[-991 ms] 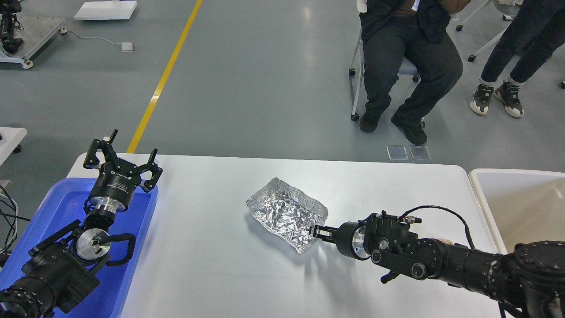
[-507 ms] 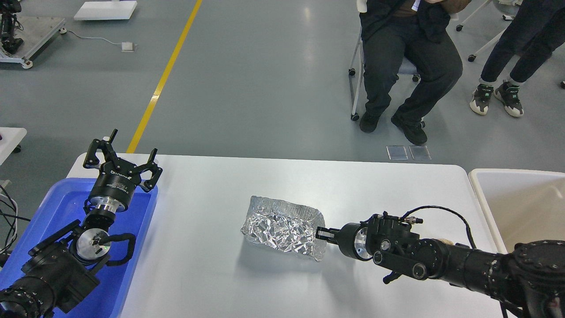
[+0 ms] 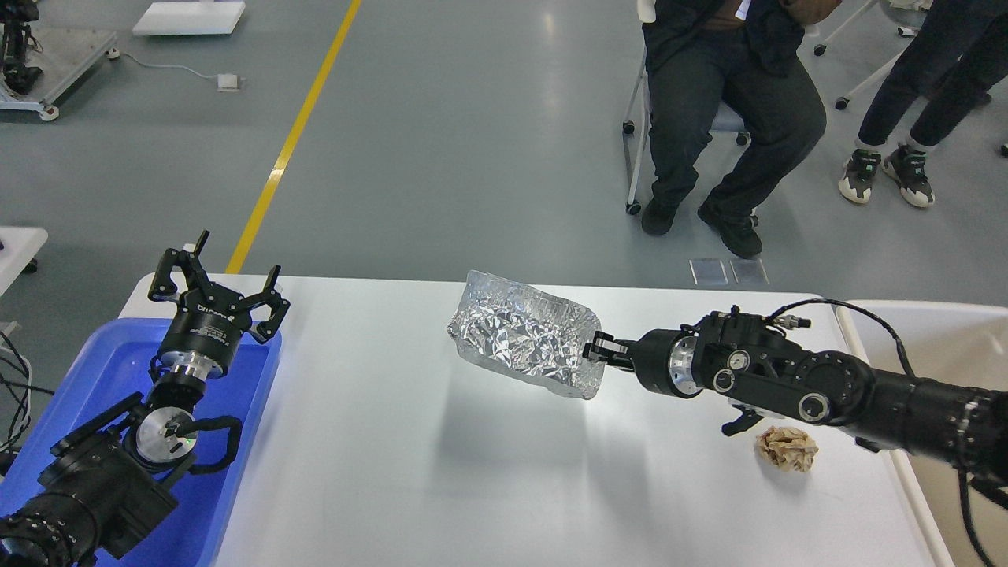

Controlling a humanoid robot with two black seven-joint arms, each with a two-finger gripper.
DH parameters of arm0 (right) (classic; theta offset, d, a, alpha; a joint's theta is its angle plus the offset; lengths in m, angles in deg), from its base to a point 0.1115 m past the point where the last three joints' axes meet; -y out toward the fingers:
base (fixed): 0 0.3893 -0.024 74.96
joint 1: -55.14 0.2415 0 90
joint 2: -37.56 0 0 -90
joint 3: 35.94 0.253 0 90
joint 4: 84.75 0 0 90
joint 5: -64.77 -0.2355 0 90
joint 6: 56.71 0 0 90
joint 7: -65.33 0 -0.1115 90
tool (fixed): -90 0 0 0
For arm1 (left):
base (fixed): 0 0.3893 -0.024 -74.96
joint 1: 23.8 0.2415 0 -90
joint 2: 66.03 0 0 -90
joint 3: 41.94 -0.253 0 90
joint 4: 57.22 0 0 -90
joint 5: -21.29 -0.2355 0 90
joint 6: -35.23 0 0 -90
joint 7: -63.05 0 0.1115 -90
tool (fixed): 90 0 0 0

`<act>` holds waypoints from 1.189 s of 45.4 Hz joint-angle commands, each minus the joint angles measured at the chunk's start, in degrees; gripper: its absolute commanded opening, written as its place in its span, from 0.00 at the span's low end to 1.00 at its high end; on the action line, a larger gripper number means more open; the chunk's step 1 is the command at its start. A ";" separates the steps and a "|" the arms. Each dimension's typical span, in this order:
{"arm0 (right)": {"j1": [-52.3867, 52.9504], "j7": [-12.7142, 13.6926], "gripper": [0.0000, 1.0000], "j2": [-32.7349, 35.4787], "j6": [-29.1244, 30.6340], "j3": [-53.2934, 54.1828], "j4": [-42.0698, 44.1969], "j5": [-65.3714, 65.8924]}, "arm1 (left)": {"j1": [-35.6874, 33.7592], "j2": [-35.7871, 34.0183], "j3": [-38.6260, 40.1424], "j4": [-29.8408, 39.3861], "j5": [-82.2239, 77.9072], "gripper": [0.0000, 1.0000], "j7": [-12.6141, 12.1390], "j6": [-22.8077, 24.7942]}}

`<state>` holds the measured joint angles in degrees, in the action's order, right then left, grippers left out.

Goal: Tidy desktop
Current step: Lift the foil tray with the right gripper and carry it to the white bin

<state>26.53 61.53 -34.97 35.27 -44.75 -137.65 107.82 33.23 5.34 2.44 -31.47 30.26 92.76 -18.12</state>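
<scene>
The white desktop fills the lower part of the head view. My right gripper is shut on the right rim of a crumpled foil tray and holds it lifted above the desktop, tilted, with its shadow below. A crumpled ball of brown paper lies on the desktop under my right arm. My left gripper is open and empty above the far end of the blue plastic tray.
A cream-white bin stands off the desktop's right edge. Beyond the far edge a seated person and a standing person are on the grey floor, with a yellow floor line at the left.
My right gripper has lifted the foil tray off the desktop and carried it up and to the right. The paper ball, hidden under the arm before, now shows. The left arm has not moved.
</scene>
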 commanded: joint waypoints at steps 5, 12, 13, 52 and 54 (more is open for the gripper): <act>13.92 0.37 0.00 11.97 4.70 -6.05 -9.94 -7.19 | 0.01 0.00 0.00 0.00 -0.01 1.00 0.00 0.09; 20.34 0.55 0.00 16.46 7.25 -8.50 -14.16 -9.47 | 0.10 0.00 0.09 0.00 -0.09 1.00 0.00 0.18; 21.31 0.55 0.00 16.98 7.52 -8.94 -14.60 -9.65 | 0.10 0.00 0.09 0.00 -0.01 1.00 0.00 0.18; 12.36 0.37 0.00 38.34 5.94 -15.10 6.13 -9.04 | 0.10 0.00 0.09 0.00 -0.09 1.00 0.00 0.27; 10.43 0.37 0.00 39.75 4.80 -14.57 6.83 -9.12 | 0.10 0.00 0.09 0.00 -0.01 1.00 0.00 0.18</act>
<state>44.73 62.04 -1.16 43.47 -59.34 -138.07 99.47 33.33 5.34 2.53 -31.46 30.22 92.76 -17.92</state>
